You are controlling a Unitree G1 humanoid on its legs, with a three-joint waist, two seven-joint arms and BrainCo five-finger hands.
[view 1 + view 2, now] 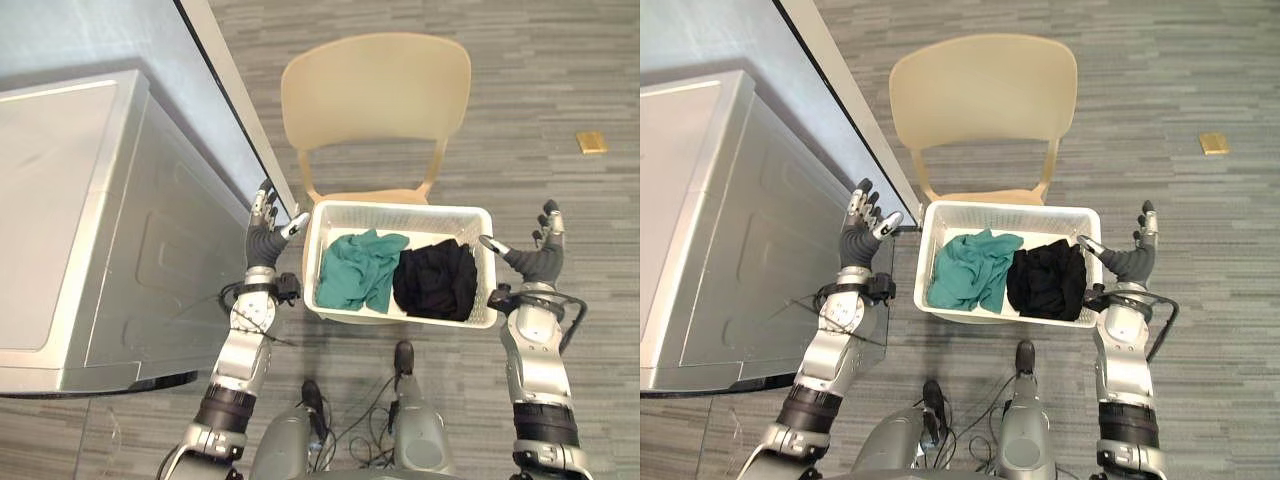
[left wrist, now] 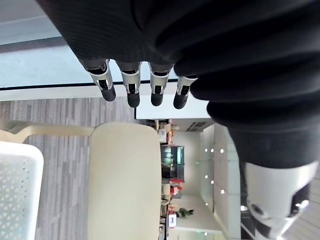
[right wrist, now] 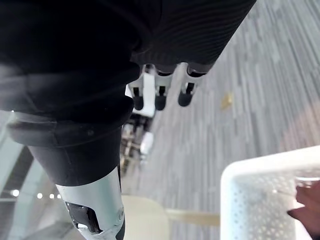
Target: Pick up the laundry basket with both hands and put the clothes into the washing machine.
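Note:
A white laundry basket [image 1: 404,214] rests on the seat of a beige chair [image 1: 376,90]. It holds a teal garment [image 1: 357,268] on the left and a black garment [image 1: 436,280] on the right. My left hand [image 1: 265,235] hovers just left of the basket, fingers straight and spread, apart from the rim. My right hand [image 1: 538,255] is held off the basket's right end, open too, its thumb pointing at the rim. The silver washing machine [image 1: 80,220] stands at the left, seen from above. The basket's corner [image 3: 260,195] shows past the right hand's fingers [image 3: 159,97].
A grey wall panel [image 1: 200,100] runs diagonally between the washing machine and the chair. A small yellow object [image 1: 591,142] lies on the grey wood-look floor at the far right. Open floor spreads right of the chair.

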